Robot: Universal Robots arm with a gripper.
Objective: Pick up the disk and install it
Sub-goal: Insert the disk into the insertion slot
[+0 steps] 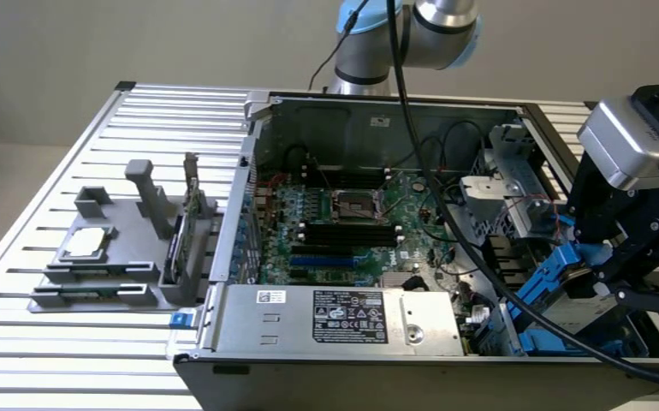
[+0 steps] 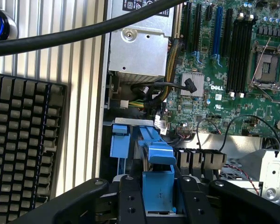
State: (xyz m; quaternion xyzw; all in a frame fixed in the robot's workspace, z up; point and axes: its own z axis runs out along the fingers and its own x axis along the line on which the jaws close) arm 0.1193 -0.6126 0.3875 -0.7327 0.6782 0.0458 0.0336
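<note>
Pinching the disk (image 2: 158,184) by its blue rail between the fingers (image 2: 129,198). Picked up already. Hanging low inside the computer case (image 1: 329,120), at the exterior view's right. Likely not slid fully in yet.

In the wrist view the claw (image 2: 159,198) covers the sides of the disk (image 2: 158,184); its metal face and label are hidden, and one sees just a blue carrier part between the black fingers (image 2: 130,200). The claw is cut off by the picture's edge in both views, the keyboard (image 2: 23,149) in the wrist view. The print on the power supply label (image 1: 353,315) is too small to read, and the arm (image 1: 410,34) is cut at the exterior view's upper edge
</note>
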